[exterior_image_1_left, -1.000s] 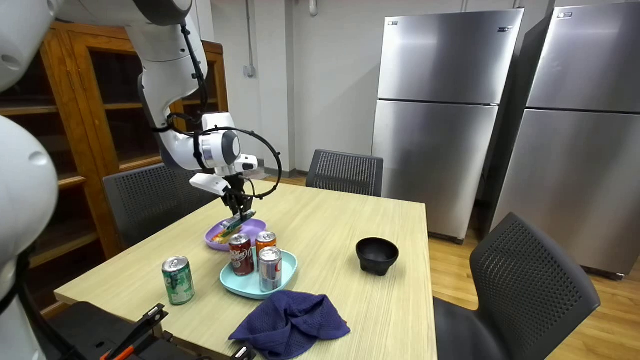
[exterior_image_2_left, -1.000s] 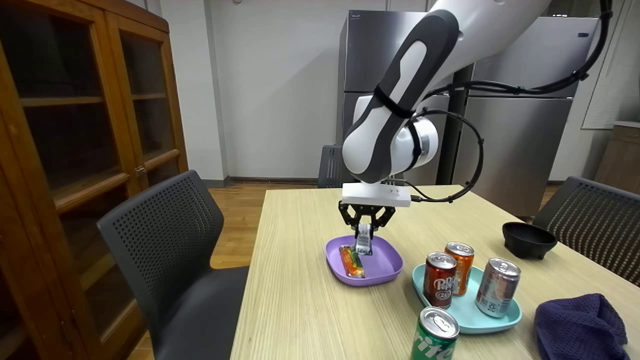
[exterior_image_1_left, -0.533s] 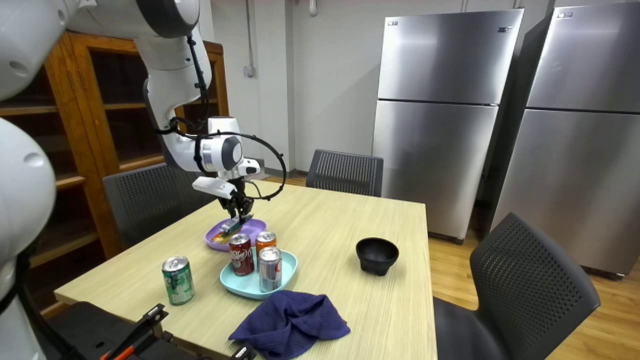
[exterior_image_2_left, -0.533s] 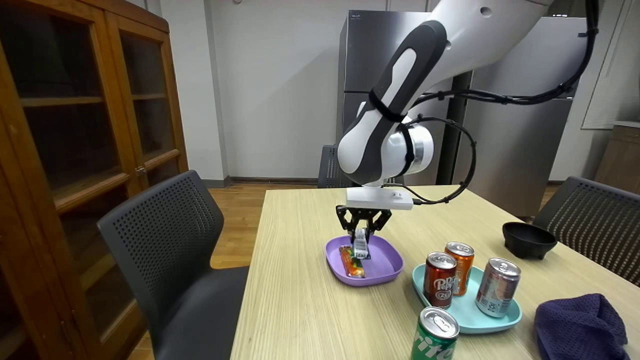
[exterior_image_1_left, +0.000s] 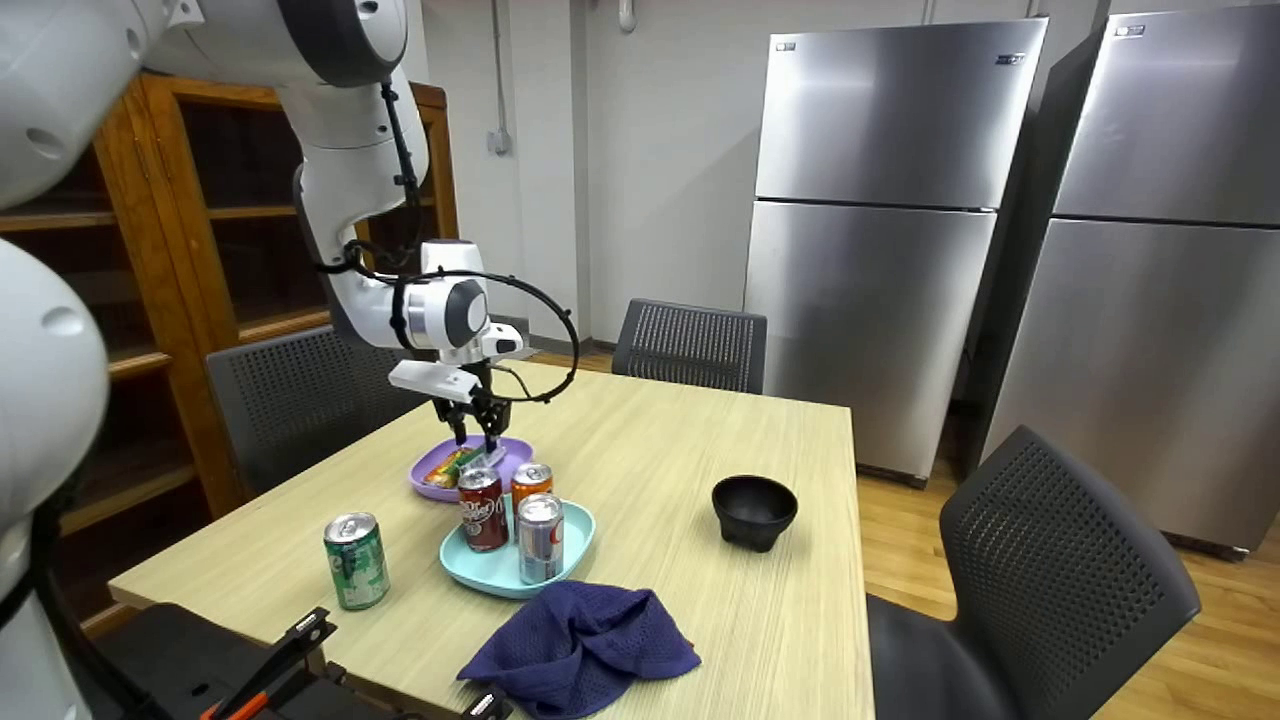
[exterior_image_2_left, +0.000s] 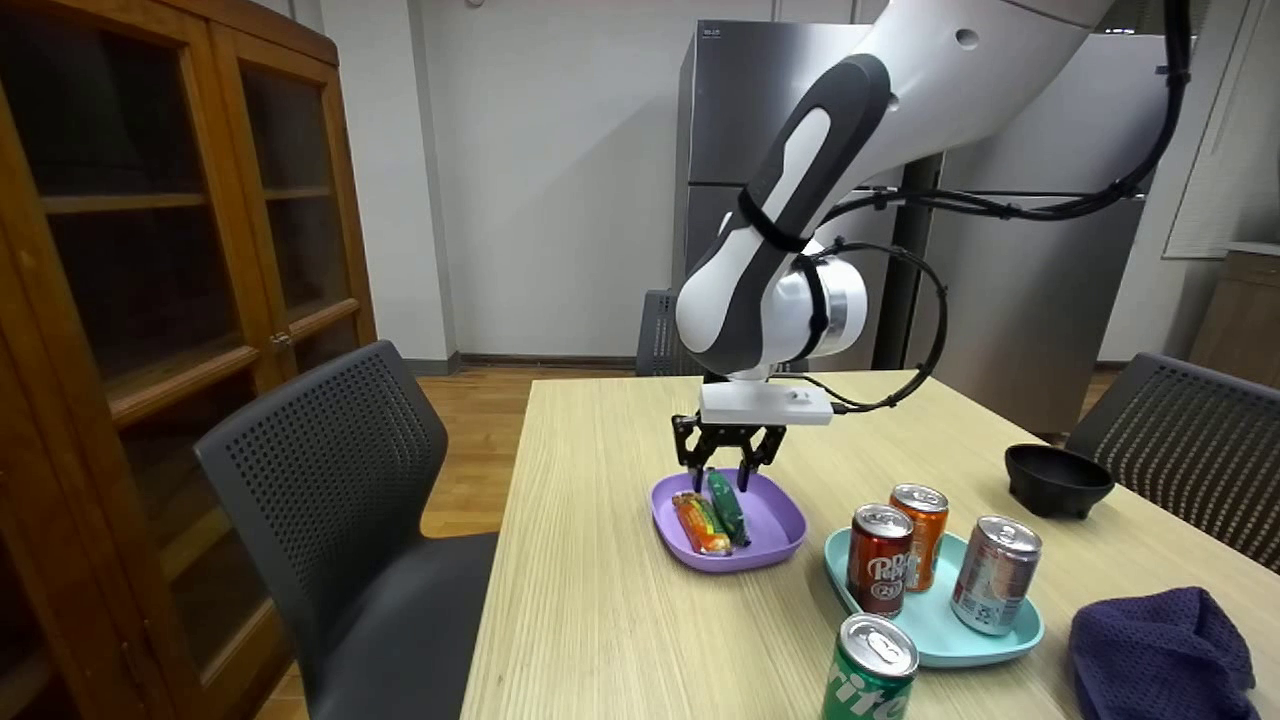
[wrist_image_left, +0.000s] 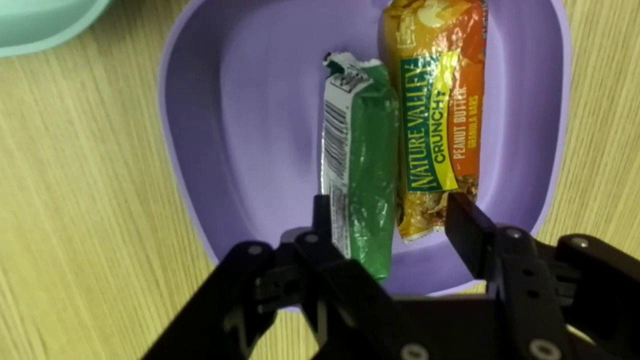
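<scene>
You have just let go. Half a second ago your jaws were pinching the green bar and holding it up at a slant over the purple plate. Now the jaws stand apart with nothing clamped in them, and the green bar lies inside that plate. It turned as it came loose: its white side used to face out in an exterior view, and now its green side does.

It lies long side to long side with the orange bar, so close that they seem to touch. The orange bar has hardly budged. Your jaws have also come down a bit since a second ago. They hang low, and in the wrist view one end of the green bar shows between the two tips. I can't tell if a tip brushes it.

For the job in hand, the putting-down part looks done: both bars rest in the purple plate.

Nothing else on the desk has moved. The red can, orange can and silver can stand on the light blue plate. The green can, black bowl and dark blue cloth sit where they were.
</scene>
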